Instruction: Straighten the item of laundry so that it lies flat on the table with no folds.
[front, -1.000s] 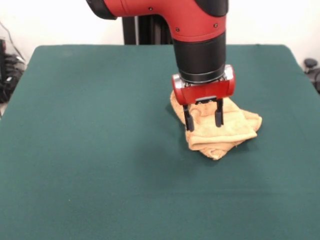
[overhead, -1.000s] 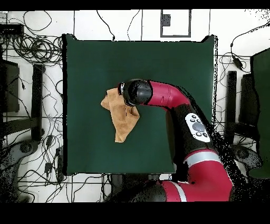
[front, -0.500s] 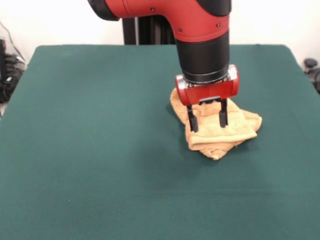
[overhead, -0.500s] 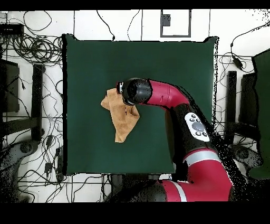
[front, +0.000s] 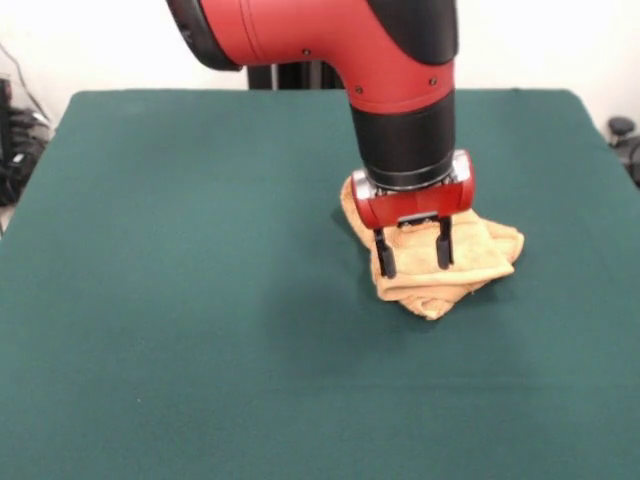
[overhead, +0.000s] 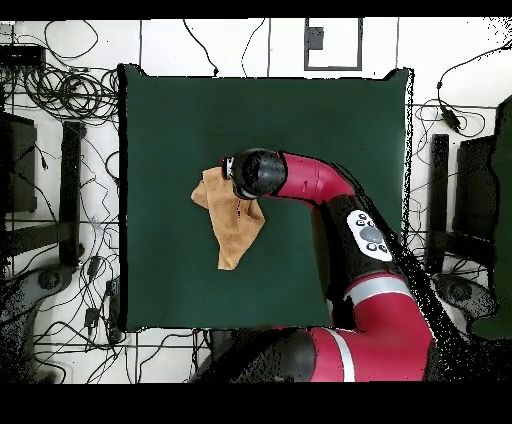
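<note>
One towel (front: 440, 265) lies bunched and folded on the green table (front: 180, 300), right of the middle from the front. Over it, the gripper (front: 415, 258) points straight down with its two fingers (front: 385, 255) spread apart, tips a little above the cloth.

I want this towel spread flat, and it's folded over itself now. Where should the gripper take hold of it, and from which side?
Probably the towel's loose point nearest the camera, where the layers end on the table. Come straight down from above with the open gripper straddling that edge, then pull outward. The middle under the gripper looks stacked, so pinching there would likely lift several layers.
</note>
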